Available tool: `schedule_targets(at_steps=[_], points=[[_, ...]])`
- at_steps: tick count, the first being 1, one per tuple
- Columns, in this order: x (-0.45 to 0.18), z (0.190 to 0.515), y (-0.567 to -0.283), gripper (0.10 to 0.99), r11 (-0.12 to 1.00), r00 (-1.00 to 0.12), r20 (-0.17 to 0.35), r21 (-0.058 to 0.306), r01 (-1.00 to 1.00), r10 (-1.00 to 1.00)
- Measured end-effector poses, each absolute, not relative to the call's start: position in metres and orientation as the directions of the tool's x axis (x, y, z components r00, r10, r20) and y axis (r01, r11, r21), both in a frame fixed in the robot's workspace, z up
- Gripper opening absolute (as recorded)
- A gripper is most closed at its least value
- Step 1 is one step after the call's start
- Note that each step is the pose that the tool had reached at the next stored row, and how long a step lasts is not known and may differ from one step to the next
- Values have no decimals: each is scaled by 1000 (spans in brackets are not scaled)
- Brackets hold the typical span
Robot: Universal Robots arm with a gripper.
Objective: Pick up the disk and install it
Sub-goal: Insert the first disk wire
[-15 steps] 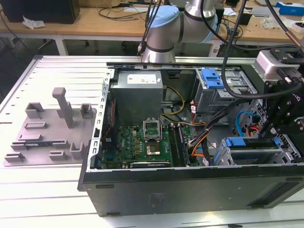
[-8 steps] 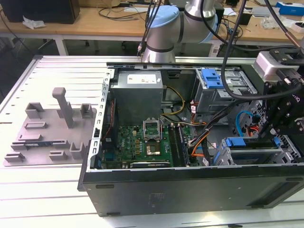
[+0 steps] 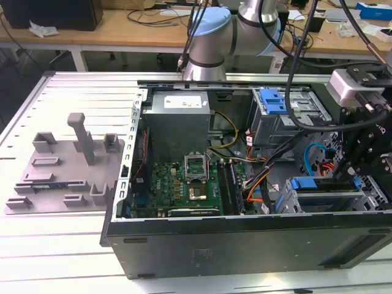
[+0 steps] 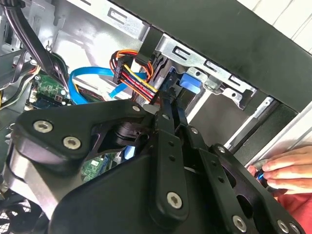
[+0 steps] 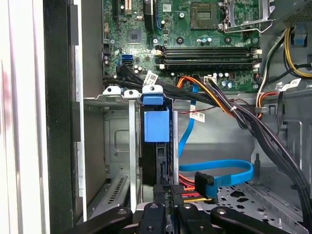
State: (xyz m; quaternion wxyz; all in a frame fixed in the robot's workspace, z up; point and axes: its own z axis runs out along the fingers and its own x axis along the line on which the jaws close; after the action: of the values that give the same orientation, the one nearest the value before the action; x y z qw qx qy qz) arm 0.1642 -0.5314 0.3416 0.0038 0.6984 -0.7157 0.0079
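The disk [image 5: 156, 131] stands edge-on in a slot of the metal drive cage [image 5: 119, 146], its blue carrier rail facing out of the cage. The blue rail end [image 4: 189, 84] also shows in the second wrist view, and the disk [image 3: 303, 183] sits in the cage at the case's lower right in the exterior view. My gripper [image 5: 169, 189] is right behind the disk's near end with its fingers [image 4: 165, 122] pressed close together. Whether the tips touch the disk is hidden. In the exterior view my gripper [image 3: 357, 177] hangs over that cage.
The open computer case [image 3: 245, 245] holds a motherboard [image 3: 184, 184], a power supply [image 3: 177, 116], and bundled cables [image 5: 229, 107] with a blue data cable [image 5: 229, 173] beside the cage. A grey post tray [image 3: 67, 165] lies at the exterior view's left. A person's hand [image 4: 285, 168] rests by the case edge.
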Motion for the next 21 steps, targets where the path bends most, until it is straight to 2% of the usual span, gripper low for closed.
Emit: schedule_targets(at_steps=[11,12,21], points=[[164,337,-531,180,24,-24,16,-6,-1000,-1000],[164,339,-531,243,24,-24,16,-6,-1000,-1000],[164,366,-529,243,24,-25,17,-6,-1000,-1000]])
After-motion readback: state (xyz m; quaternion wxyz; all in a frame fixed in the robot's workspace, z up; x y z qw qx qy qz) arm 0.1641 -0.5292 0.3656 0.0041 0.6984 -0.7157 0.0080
